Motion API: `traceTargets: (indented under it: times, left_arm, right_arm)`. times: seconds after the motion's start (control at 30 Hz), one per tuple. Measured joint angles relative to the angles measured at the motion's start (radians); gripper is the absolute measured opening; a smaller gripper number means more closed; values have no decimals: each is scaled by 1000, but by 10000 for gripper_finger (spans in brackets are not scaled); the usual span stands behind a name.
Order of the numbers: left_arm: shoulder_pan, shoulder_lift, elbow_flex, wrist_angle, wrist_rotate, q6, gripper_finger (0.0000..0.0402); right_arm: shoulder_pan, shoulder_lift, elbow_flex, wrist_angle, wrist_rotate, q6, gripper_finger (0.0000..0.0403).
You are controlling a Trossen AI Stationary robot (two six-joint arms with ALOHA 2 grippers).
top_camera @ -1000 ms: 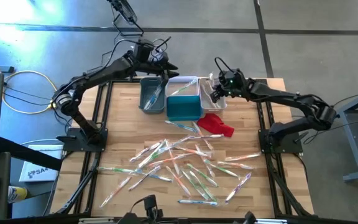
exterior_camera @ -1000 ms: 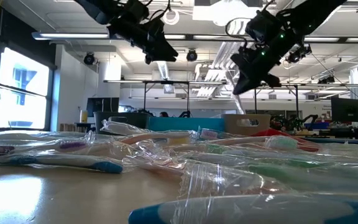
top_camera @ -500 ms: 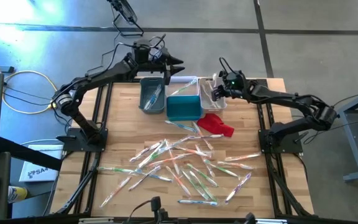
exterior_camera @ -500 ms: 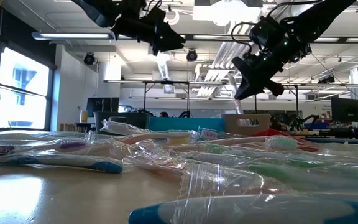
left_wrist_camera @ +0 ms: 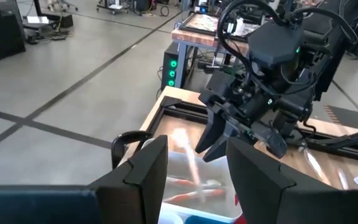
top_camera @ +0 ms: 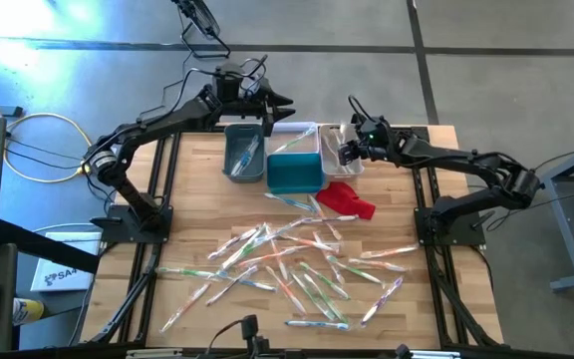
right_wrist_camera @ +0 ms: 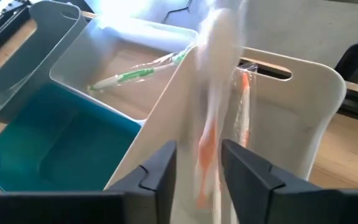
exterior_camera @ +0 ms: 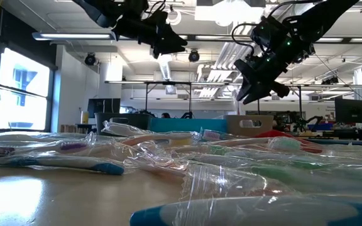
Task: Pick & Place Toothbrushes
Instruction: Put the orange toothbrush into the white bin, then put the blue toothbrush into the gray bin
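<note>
My right gripper (right_wrist_camera: 197, 149) stands open above the off-white bin (top_camera: 347, 160) at the table's far right. A wrapped toothbrush with an orange handle (right_wrist_camera: 213, 81) shows as a blur in the gap between its fingers, over that bin. Another orange one (right_wrist_camera: 244, 112) lies inside. My left gripper (left_wrist_camera: 194, 168) is open and holds nothing, raised over the far edge near the grey bin (top_camera: 244, 153). A green-handled toothbrush (right_wrist_camera: 129, 76) lies in the white bin (top_camera: 295, 138). Many wrapped toothbrushes (top_camera: 287, 264) lie scattered on the wooden table's near half.
A teal bin (top_camera: 295, 173) stands between the grey and off-white bins. A red cloth (top_camera: 348, 199) lies just near of them. The low view looks across the wrapped toothbrushes (exterior_camera: 168, 163), with both grippers high above them.
My right gripper has rolled a little and opened, letting go of the orange-handled toothbrush, which drops toward the off-white bin. My left gripper has tipped up from pointing down toward more level, staying open.
</note>
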State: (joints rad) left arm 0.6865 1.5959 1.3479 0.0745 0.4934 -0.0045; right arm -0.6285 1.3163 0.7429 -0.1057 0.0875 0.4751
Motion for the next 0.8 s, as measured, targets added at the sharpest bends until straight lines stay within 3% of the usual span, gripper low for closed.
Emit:
traceTargets:
  times: [0.3,0.5,0.8]
  left_arm:
    - [0,0,0,-32,1,3,162]
    - [-12,0,1,17,-1,0,162]
    - [-27,1,1,-20,-6,-99,162]
  right_arm:
    - [0,-1,0,0,52,-74,178]
    - [-1,-21,0,-19,-20,-83,176]
    - [-2,-88,0,111,-175,-92,154]
